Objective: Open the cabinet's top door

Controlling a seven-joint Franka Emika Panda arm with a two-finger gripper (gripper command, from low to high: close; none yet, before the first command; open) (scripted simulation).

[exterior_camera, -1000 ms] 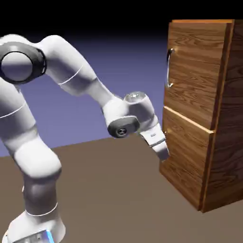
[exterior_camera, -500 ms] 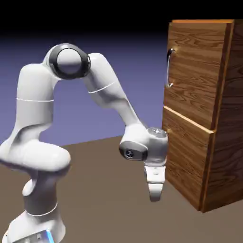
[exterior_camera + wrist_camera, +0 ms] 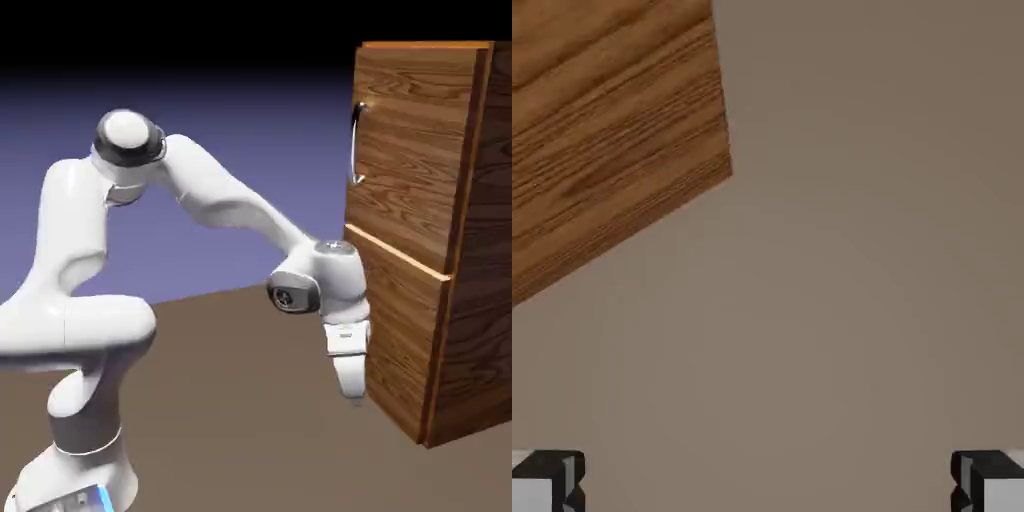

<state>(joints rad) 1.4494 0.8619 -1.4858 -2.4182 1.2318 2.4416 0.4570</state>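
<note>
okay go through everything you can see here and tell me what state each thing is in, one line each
top door: shut, flush with the cabinet.
lower panel: shut.
gripper: open, empty, pointing down at the table, low beside the cabinet, well below the top door's handle.

- The table [image 3: 240, 400] is a flat, plain brown surface running from the near edge back to the far side, under everything in the scene.
- In the hand view the table [image 3: 842, 300] fills most of the picture as bare grey-brown.
- The backdrop [image 3: 260, 150] is blue-violet, darkening to black at the top.
</note>
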